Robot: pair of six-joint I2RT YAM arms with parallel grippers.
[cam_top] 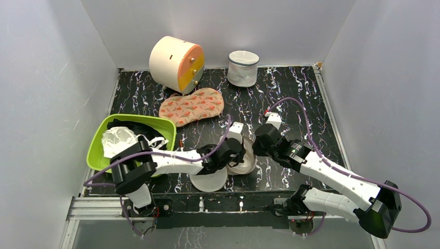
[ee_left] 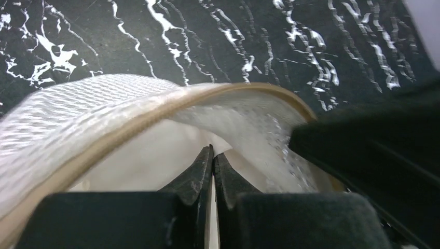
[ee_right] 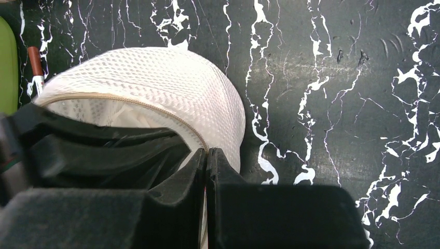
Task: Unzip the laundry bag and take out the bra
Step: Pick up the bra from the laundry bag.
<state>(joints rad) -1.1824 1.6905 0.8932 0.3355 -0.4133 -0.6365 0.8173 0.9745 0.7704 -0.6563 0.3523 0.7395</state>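
Note:
The laundry bag (cam_top: 248,162) sits near the front middle of the table, unzipped, with its round flat flap (cam_top: 207,181) lying open toward the near edge. Its cream mesh and tan zip rim show in the left wrist view (ee_left: 78,104) and the right wrist view (ee_right: 155,78). My left gripper (cam_top: 236,150) (ee_left: 213,153) reaches inside the opening and is shut on a fold of smooth white fabric, the bra (ee_left: 145,163). My right gripper (cam_top: 256,146) (ee_right: 206,153) is shut on the bag's zip rim at its right side.
A green bin (cam_top: 98,150) at the left holds a white garment (cam_top: 117,139) and a black garment (cam_top: 137,127). An orange patterned cloth (cam_top: 191,106), a cream round drawer box (cam_top: 174,62) and a white cylindrical mesh bag (cam_top: 243,67) lie farther back.

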